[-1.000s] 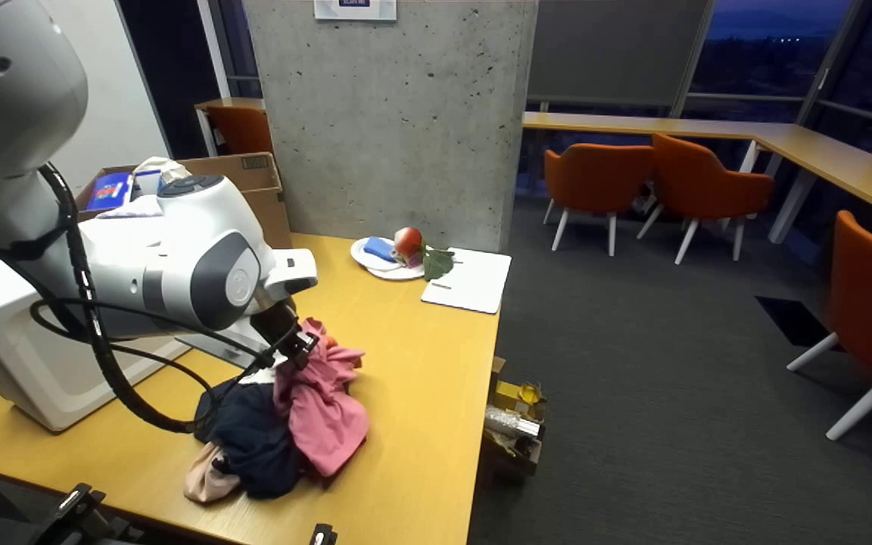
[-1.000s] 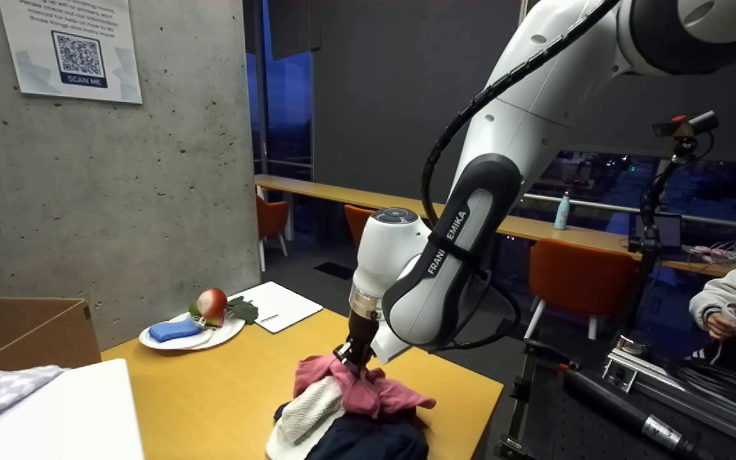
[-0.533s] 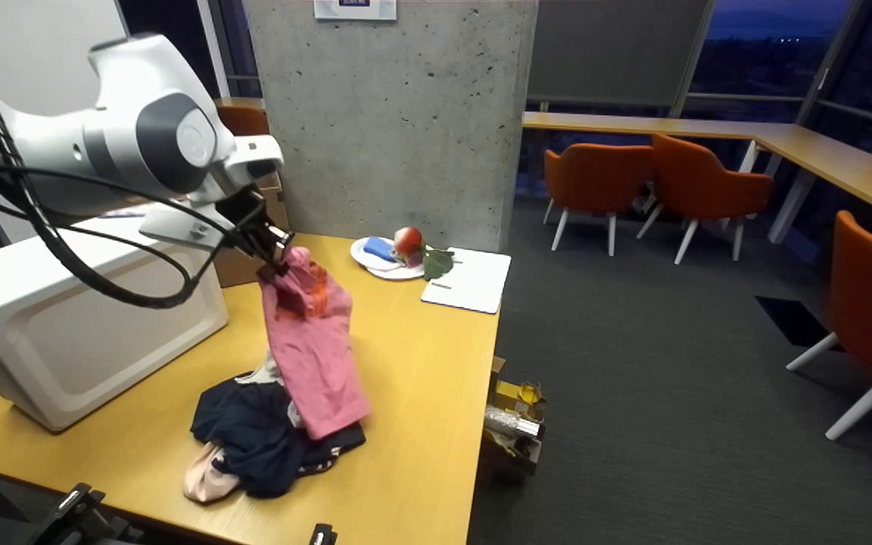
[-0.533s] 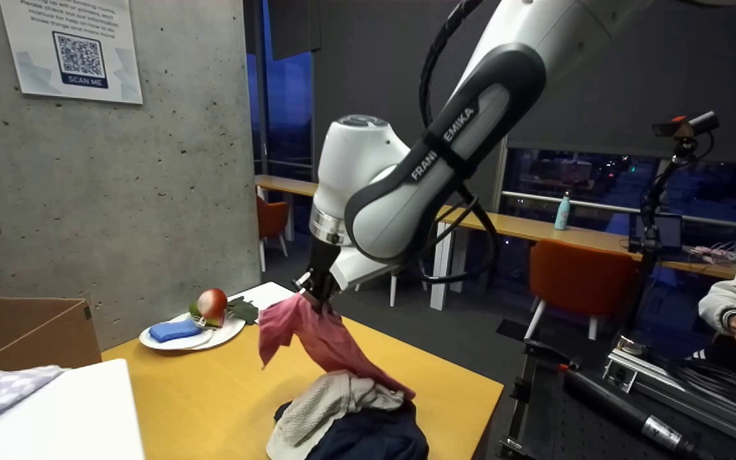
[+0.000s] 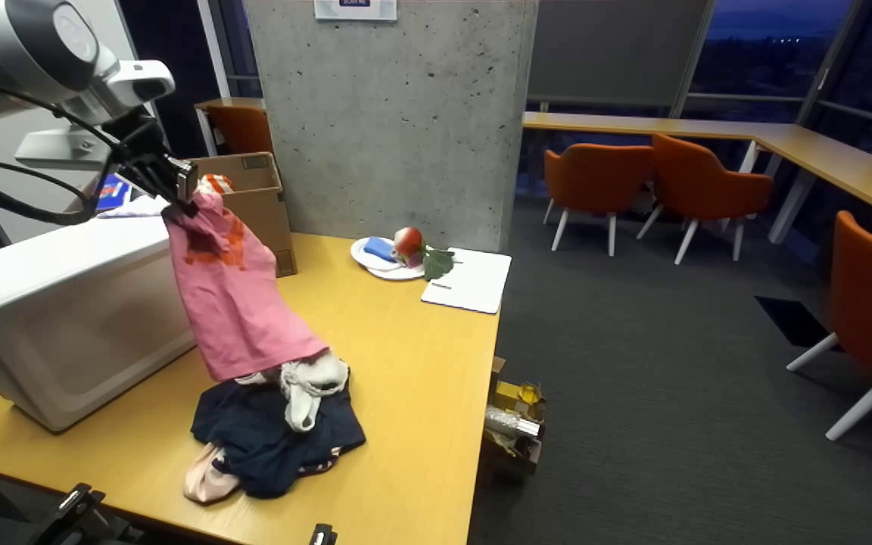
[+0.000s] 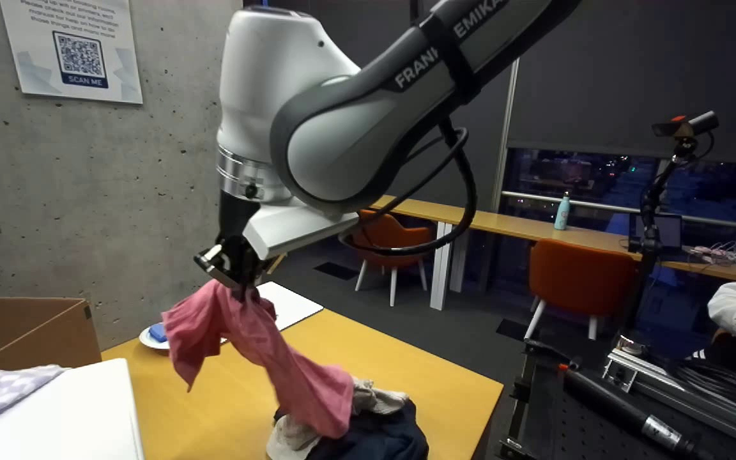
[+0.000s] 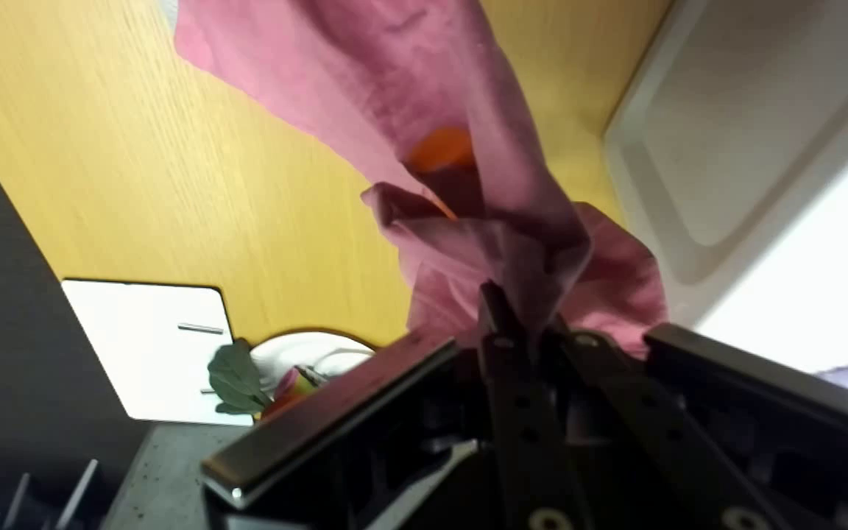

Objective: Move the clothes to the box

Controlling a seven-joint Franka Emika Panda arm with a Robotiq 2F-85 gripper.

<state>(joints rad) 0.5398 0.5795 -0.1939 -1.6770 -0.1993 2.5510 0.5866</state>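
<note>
The claw is pinched tight on a bunched end of the pink garment (orange print near the grip), which hangs above the bench. Whether its hem touches the navy garment and whitish cloth below, I cannot tell. In an exterior view, the cardboard box stands beyond the white container.

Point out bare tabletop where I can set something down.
The yellow wooden table is bare between the rumpled navy garment, white round plates, white rectangular board and the table edge beside that board. Another patch separates the peach cloth from the white box-shaped container. Crowded: the plates, and above the garment, where pink fabric hangs from the black gripper.
</note>
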